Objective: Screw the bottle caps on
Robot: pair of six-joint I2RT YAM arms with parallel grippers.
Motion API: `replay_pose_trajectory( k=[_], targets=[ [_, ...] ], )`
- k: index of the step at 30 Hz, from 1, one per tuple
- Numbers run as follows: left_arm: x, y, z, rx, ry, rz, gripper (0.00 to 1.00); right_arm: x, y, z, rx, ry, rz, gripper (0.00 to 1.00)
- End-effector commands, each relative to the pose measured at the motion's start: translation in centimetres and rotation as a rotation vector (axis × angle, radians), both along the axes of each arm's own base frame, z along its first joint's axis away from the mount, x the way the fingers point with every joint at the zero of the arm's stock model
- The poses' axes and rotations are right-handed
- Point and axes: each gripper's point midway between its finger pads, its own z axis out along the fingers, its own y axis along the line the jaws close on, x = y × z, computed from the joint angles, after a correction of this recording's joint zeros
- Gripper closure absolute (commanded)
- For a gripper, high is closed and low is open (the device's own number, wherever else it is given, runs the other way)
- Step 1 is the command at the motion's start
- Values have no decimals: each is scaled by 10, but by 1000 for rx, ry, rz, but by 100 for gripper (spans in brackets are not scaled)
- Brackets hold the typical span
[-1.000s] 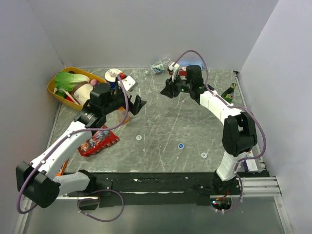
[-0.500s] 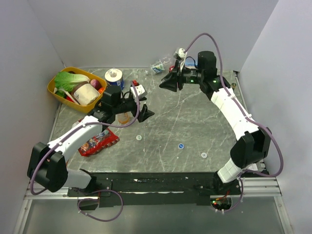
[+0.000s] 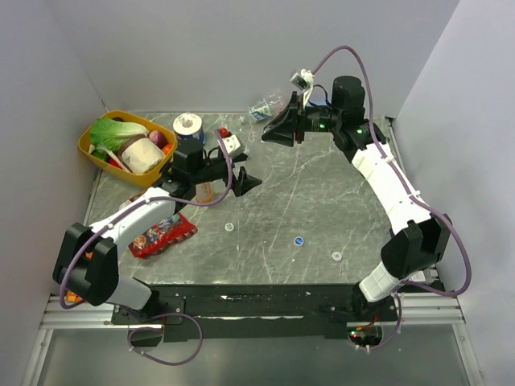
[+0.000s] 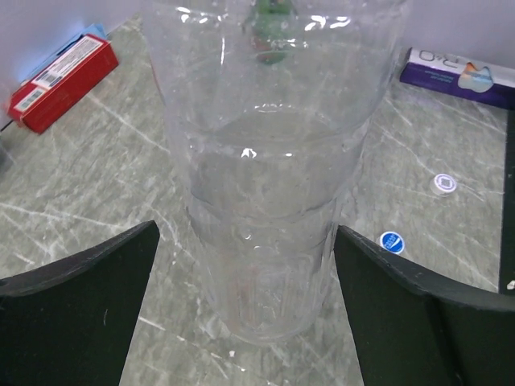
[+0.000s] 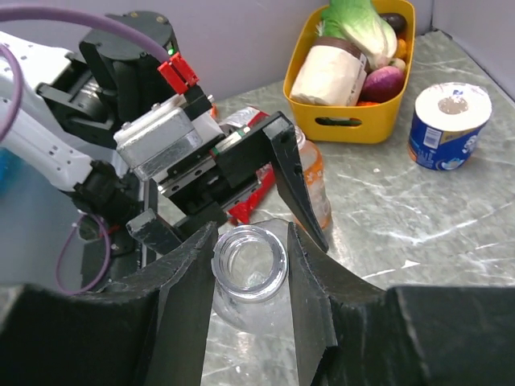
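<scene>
- Looking down from the top camera, I take the orange drink bottle (image 3: 205,191) as my reference. It stands upright on the marbled table (image 3: 273,201), tucked against the left arm's wrist.
- I see the left gripper (image 3: 245,178) just to the right of the orange drink bottle, its jaws spread wide.
- On the left wrist camera its two fingers (image 4: 80,322) flank the body of a clear plastic bottle (image 4: 269,161). Bare table shows in the gap on each side, so I read no contact and nothing gripped.
- My right gripper (image 5: 251,241) is clamped on the neck of that clear plastic bottle, one pad pressed on each side. The mouth is open, with no cap on it.
- From the top camera I cannot pick out the clear plastic bottle.
- Three caps lie flat on the table, nearer to the arm bases than the orange drink bottle and to its right. A white cap (image 3: 229,227) is closest to it, a blue cap (image 3: 298,240) is farther right, and a second white cap (image 3: 336,256) is farthest. All are well apart from both grippers.
- A labelled water bottle (image 3: 261,108) lies on its side beyond the orange drink bottle, to the right, at the back wall.
- A yellow basket (image 3: 84,146) of vegetables sits left of and beyond the orange drink bottle; a red snack packet (image 3: 161,233) lies just on its near-left side.
</scene>
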Motion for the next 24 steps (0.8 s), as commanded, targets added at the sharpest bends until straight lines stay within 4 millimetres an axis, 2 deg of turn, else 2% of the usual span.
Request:
replay_pose_trajectory(
  k=[1,6,18,20,24],
  targets=[
    [-3,-14,27,-69,-53,-87,4,-19,1,37,69,-11,60,100],
    [-16,-26,24,-68,-6,-212,4,-20,4,42,86,-11,72,100],
    [-17,-36,22,-79,34,-289,4,-16,8,32,86,-8,62,100],
    [-19,-38,21,-76,43,-311,1,-15,8,31,89,-5,59,100],
    [-18,-39,20,-69,47,-335,10,-14,8,30,90,-13,52,100]
  ],
)
